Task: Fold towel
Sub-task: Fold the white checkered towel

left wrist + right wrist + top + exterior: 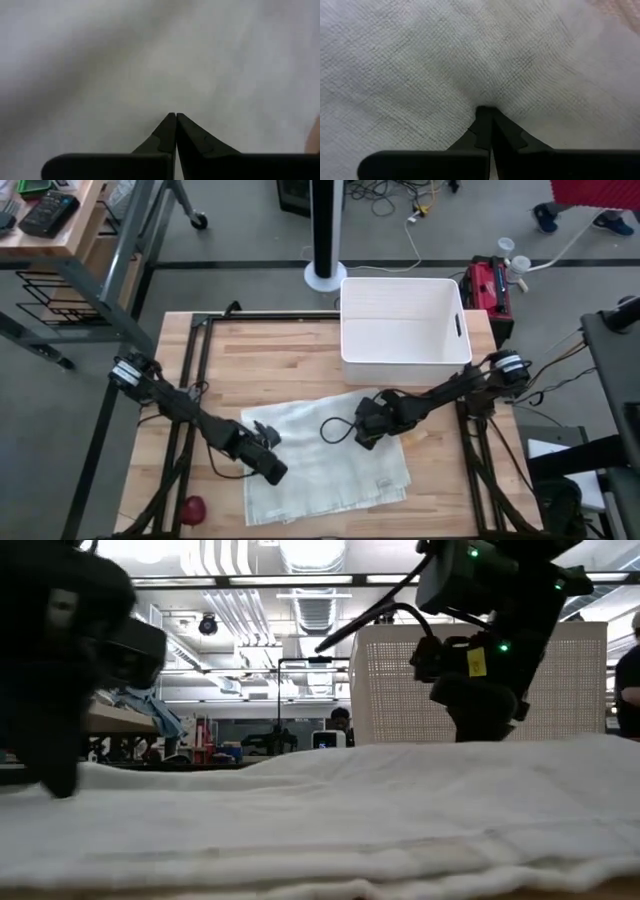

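Both closed grippers press the towel (325,460), edges free.

A grey concrete floor (250,220) surrounds the wooden table (280,355). A white pedestal base (325,276) stands behind it, with cables (400,200) trailing across the floor. A red toolbox (487,285) sits beside the table's far corner. Ceiling ducts (315,610) and bright lights (310,552) run overhead.
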Controlling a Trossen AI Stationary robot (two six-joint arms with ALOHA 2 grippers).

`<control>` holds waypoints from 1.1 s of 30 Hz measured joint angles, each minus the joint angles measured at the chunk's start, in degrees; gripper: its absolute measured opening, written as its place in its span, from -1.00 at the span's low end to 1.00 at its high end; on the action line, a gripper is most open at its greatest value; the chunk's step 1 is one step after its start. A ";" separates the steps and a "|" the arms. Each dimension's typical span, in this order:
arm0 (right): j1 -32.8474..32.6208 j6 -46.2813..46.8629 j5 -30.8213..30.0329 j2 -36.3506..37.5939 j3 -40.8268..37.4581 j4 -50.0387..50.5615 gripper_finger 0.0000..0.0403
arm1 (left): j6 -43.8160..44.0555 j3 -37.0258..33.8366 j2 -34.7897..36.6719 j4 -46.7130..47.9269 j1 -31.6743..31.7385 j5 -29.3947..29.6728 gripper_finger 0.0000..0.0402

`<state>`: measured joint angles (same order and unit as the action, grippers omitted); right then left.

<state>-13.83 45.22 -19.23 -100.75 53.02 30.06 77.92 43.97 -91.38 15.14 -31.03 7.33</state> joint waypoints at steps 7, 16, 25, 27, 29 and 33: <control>-0.11 1.73 0.46 2.27 -1.94 1.13 -1.00 | 7.56 -0.03 0.14 1.82 -3.79 -5.87 -0.99; -0.17 -1.77 -0.63 7.60 1.64 2.22 -1.00 | 15.06 0.01 0.27 -2.39 -7.82 -12.88 -0.99; 0.81 -6.37 -4.01 5.19 3.53 -7.96 -1.00 | 8.24 0.30 0.34 -2.70 -5.97 5.61 -0.98; 1.03 -6.82 -2.92 3.89 3.63 -10.28 -1.00 | 5.06 0.30 0.34 -2.70 -4.50 12.65 -0.99; 1.32 -6.93 -1.46 2.76 3.74 -12.50 -1.00 | 1.51 0.30 0.36 -2.73 -2.51 18.10 -1.00; 1.49 -6.13 -1.04 0.81 3.84 -13.06 -1.00 | -5.88 0.20 -0.60 -2.68 2.41 21.51 -0.99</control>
<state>-12.34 39.09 -20.27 -99.94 56.86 17.00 72.04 44.17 -91.99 12.46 -28.62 28.83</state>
